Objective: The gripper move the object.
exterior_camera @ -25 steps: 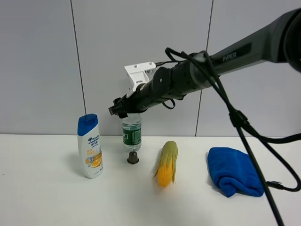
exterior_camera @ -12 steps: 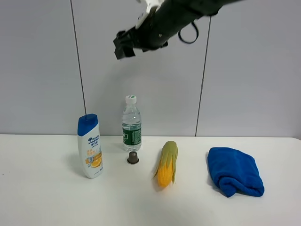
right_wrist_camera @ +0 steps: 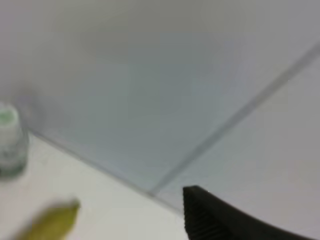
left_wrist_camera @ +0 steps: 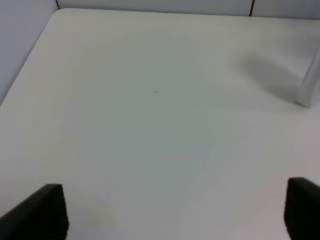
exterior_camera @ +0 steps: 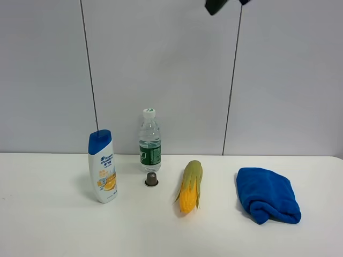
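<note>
The clear water bottle (exterior_camera: 150,140) with a white cap and green label stands upright at the back of the white table (exterior_camera: 53,225). In the blurred right wrist view it shows at the edge (right_wrist_camera: 9,145). Only the black tip of my right gripper (exterior_camera: 216,5) shows at the top edge of the high view, far above the bottle and to its right. One black finger (right_wrist_camera: 212,217) shows in the right wrist view, and I cannot tell how the jaws stand. My left gripper (left_wrist_camera: 175,215) is open and empty over bare table.
A white shampoo bottle with a blue cap (exterior_camera: 103,167) stands left of the water bottle. A small brown capsule (exterior_camera: 151,179) sits just in front of it. A corn cob (exterior_camera: 190,186) and a folded blue cloth (exterior_camera: 267,195) lie to the right.
My right arm has risen from right at the bottle's cap up and to the right, almost out of the high view. The bottle stands uncovered where it was.
</note>
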`<state>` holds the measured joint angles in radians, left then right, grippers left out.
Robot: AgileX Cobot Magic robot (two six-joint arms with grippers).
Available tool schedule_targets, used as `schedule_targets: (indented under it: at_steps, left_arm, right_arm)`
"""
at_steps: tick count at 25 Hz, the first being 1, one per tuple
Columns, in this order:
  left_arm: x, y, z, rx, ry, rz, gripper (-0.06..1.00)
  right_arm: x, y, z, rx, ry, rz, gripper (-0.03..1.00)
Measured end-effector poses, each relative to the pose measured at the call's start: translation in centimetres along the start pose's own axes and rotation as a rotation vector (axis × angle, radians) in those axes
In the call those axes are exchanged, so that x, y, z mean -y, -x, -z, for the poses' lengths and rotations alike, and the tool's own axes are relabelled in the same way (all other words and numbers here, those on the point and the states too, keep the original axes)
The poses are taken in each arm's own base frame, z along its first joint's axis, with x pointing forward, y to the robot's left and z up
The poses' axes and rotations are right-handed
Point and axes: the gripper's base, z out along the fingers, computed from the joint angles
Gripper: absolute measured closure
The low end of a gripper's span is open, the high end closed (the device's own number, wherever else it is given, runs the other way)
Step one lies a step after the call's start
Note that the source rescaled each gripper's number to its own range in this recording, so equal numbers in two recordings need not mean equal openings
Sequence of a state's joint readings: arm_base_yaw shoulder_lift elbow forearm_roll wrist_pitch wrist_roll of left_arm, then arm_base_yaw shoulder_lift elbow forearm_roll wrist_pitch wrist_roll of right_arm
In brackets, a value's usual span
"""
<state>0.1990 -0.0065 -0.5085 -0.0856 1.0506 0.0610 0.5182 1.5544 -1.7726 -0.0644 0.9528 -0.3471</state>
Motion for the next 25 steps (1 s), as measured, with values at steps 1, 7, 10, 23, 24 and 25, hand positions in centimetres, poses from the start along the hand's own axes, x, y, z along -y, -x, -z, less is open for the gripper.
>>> schedule_targets:
  at_steps: [1, 7, 10, 23, 24, 25]
  left_arm:
    - [0.0, 0.0, 0.0, 0.000, 0.000, 0.000, -0.06]
    - [0.0, 0.0, 0.0, 0.000, 0.000, 0.000, -0.06]
    - [0.0, 0.0, 0.0, 0.000, 0.000, 0.000, -0.06]
    - [0.0, 0.0, 0.0, 0.000, 0.000, 0.000, -0.06]
    - [0.0, 0.0, 0.0, 0.000, 0.000, 0.000, -0.06]
    - [0.0, 0.0, 0.0, 0.000, 0.000, 0.000, -0.06]
  right_arm:
    - [0.3, -1.2, 0.3, -0.038, -0.003, -0.014, 0.46]
    - [0.0, -9.0, 3.6, -0.092, -0.046, -0.098, 0.46]
    - [-1.0, -13.0, 6.3, -0.067, -0.080, -0.162, 0.46]
    - [-8.3, -27.0, 17.0, -0.159, -0.304, -0.544, 0.46]
    - [-8.9, -27.7, 17.2, -0.168, -0.304, -0.571, 0.46]
    - [-9.7, -28.6, 17.3, -0.171, -0.303, -0.597, 0.46]
